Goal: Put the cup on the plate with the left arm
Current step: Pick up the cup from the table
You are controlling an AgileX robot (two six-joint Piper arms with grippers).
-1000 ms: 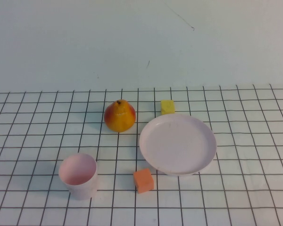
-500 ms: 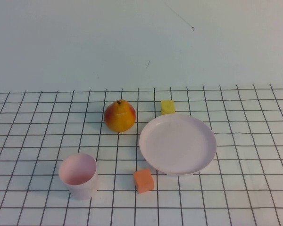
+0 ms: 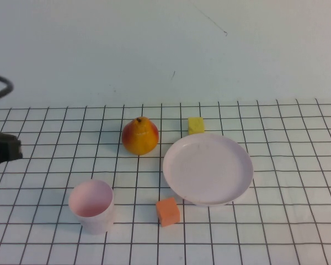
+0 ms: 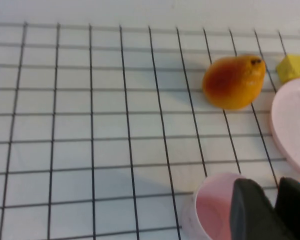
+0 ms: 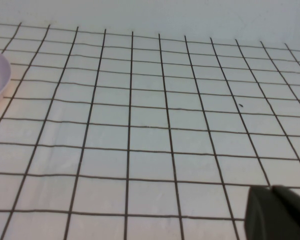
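Clearly it's only the approach: the left tool (image 3: 4,150), slightly open, any change in its spread impossible to tell, hangs at the counter's (image 3: 298,232) left edge, apart from the upright cup (image 3: 91,205), needing to reach it; right tool (image 5: 277,212) parked, shut, plate (image 3: 208,169) waiting bare.

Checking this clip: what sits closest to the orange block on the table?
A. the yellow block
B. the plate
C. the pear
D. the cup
B. In the high view the orange block lies just off the near rim of the plate; the cup stands further off to the left. The left gripper is at the table's left edge; the right gripper is away from the objects.
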